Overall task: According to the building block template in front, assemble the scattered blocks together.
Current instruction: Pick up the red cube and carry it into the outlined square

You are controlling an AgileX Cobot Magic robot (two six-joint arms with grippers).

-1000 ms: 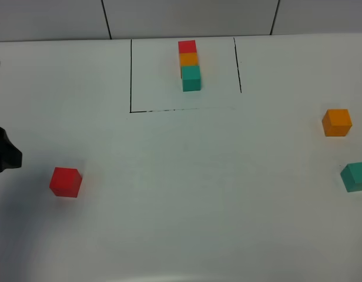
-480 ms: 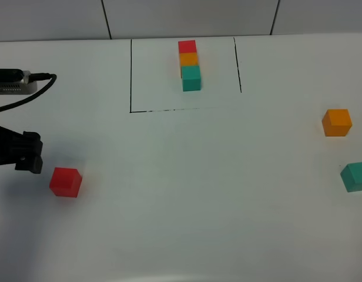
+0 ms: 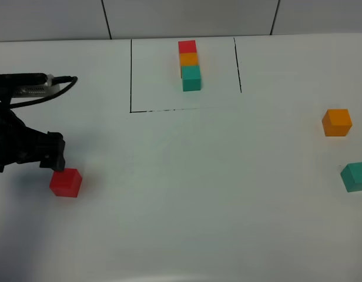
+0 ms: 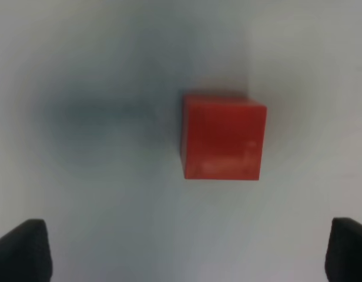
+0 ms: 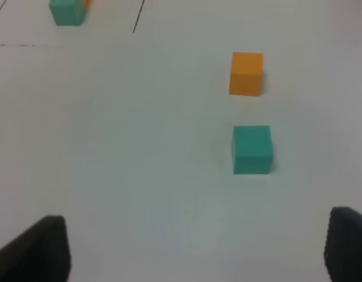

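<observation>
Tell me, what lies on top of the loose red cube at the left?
Nothing rests on the red cube: its top is bare. The left pincer hangs open close by, not touching it. The face resting on the table is covered.

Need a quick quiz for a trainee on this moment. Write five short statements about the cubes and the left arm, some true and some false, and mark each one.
1. The red cube lies alone on the left side of the table. True.
2. The left gripper is shut on the red cube. False: its fingers stand open and the cube lies untouched ahead of them.
3. The template runs red, orange, teal-green from far to near. True.
4. The orange cube sits on top of the teal-green cube. False: they stand apart on the table, on the right side.
5. All three loose cubes lie outside the black outline around the template. True.
</observation>
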